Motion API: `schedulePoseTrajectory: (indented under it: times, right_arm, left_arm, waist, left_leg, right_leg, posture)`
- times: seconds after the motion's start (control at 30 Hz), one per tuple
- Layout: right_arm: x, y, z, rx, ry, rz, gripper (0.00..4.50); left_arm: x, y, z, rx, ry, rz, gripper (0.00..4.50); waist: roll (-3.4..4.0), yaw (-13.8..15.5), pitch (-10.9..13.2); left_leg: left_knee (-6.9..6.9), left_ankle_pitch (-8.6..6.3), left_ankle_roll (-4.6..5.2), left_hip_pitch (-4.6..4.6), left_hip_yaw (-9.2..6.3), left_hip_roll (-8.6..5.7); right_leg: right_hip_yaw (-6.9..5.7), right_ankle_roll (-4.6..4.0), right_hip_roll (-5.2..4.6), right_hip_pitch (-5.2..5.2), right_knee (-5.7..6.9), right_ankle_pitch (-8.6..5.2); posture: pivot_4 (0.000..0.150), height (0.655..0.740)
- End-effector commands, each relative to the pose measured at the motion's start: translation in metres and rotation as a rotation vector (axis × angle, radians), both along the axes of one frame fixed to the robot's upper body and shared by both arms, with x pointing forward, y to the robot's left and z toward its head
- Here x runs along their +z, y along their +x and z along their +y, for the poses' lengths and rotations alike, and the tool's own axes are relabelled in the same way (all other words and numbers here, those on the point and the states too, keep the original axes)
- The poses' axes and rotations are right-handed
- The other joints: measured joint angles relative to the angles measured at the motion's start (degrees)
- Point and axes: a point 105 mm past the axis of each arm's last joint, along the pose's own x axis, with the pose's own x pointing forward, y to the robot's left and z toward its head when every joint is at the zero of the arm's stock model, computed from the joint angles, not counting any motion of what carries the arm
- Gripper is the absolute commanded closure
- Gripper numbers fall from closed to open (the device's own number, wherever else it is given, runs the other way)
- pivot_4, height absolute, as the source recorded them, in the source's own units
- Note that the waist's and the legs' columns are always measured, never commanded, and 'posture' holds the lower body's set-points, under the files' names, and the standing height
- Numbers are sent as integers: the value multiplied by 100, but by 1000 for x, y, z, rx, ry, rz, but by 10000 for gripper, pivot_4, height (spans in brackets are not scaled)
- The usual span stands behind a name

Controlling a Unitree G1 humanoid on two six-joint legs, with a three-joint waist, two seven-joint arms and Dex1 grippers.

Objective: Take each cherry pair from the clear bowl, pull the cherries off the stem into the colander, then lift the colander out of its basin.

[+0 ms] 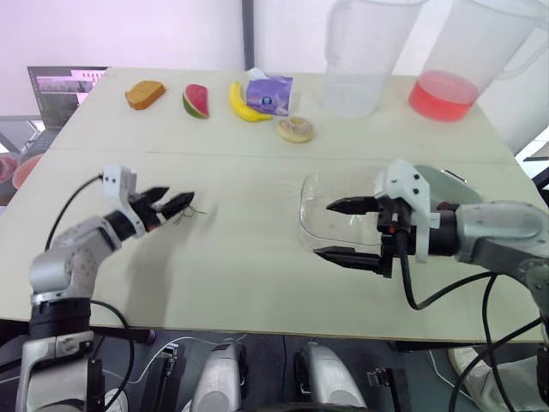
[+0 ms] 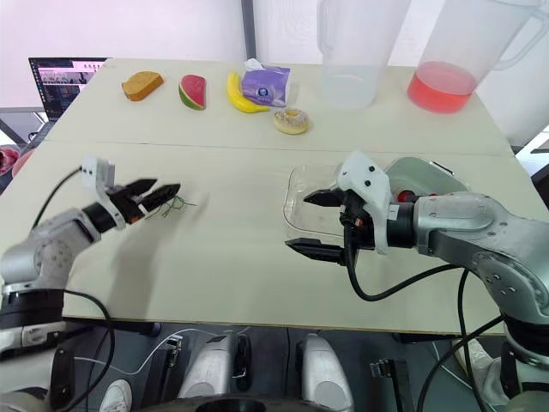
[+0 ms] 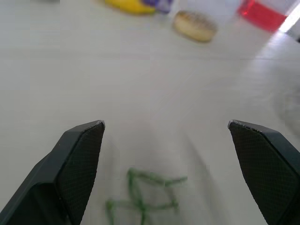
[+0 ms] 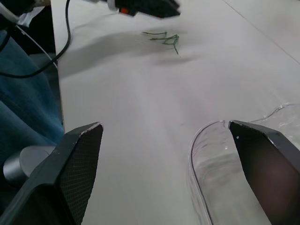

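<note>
Left claw (image 1: 178, 200) is wide open and empty, low over the table (image 1: 240, 266) on the left. The bare green stems (image 3: 145, 192) lie on the table just under and past its tips. They look dropped there, so leave them.

Right claw (image 1: 322, 229) is also wide open and holds nothing. Its two fingers stand one above the other at the near-left rim of the clear bowl (image 1: 310, 193). The part of the bowl I can see looks empty, but I can't tell about the part behind the claw.

The colander (image 2: 429, 178) sits in its basin just right of the bowl, behind your right wrist. Something red (image 2: 405, 196) shows at its edge, probably a cherry.

My read:
- Check the bowl first. Pull the right claw back a bit so the head camera can see the bottom.
- If a pair is left, come in from above, not through the wall. The bowl is light and will slide if you nudge the rim.
- If it's empty, go for the colander. Grip its rim, not the basin's.
- Lift straight up and slowly. Use the left claw to hold the basin down if it starts to rise too.
- Keep the cable off the bowl.
</note>
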Motion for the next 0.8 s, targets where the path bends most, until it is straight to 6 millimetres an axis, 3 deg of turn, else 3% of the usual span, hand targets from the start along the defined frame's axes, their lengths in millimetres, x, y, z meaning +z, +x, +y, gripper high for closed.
schedulePoseTrajectory:
  times: [0.03, 0.1, 0.2, 0.37, 0.63, 0.8]
  right_arm:
    - [9, -3, -6, -27, 6, -35, 0]
    - [7, -2, -12, -66, 6, -32, 0]
    - [6, -2, -24, -133, 17, -26, 0]
    - [3, -7, -49, -248, 10, -13, 0]
    - [3, -12, -73, -353, -14, -11, 0]
    - [-3, 2, -109, -502, -102, 33, 0]
  left_arm:
    - [44, -17, -31, -208, 89, -144, 665]
    - [50, -39, -48, -378, 162, -147, 665]
    - [43, -72, -59, -594, 266, -93, 665]
    - [42, -97, -62, -714, 337, -77, 665]
    - [40, -91, -61, -693, 342, -126, 665]
    - [42, -91, -67, -722, 344, -167, 665]
  waist:
    - [3, -17, -2]
    - [7, -51, -4]
    - [8, -77, -4]
    - [9, -4, -3]
    - [8, -31, -3]
    - [7, -18, -3]
  left_leg:
    - [0, -1, 1, 0, 1, 0]
    - [-3, -2, 4, 2, 4, 0]
    - [-9, -2, 3, 7, 9, 6]
    - [-6, 1, -1, 10, 7, 5]
    - [-4, -2, 3, 14, 5, 4]
    - [-4, -2, 3, 14, 7, 4]
  right_leg:
    - [1, 0, 0, 0, 0, 0]
    - [3, 0, 0, 0, -4, 0]
    - [8, 0, 8, -2, -4, 0]
    - [7, -1, 11, 4, -1, -1]
    - [9, 0, 21, 13, -8, -1]
    - [10, 1, 22, 13, -8, -1]
  posture:
    - [1500, 7400]
    - [1500, 7400]
    - [1500, 7400]
    - [1500, 7400]
    - [1500, 7400]
    - [1500, 7400]
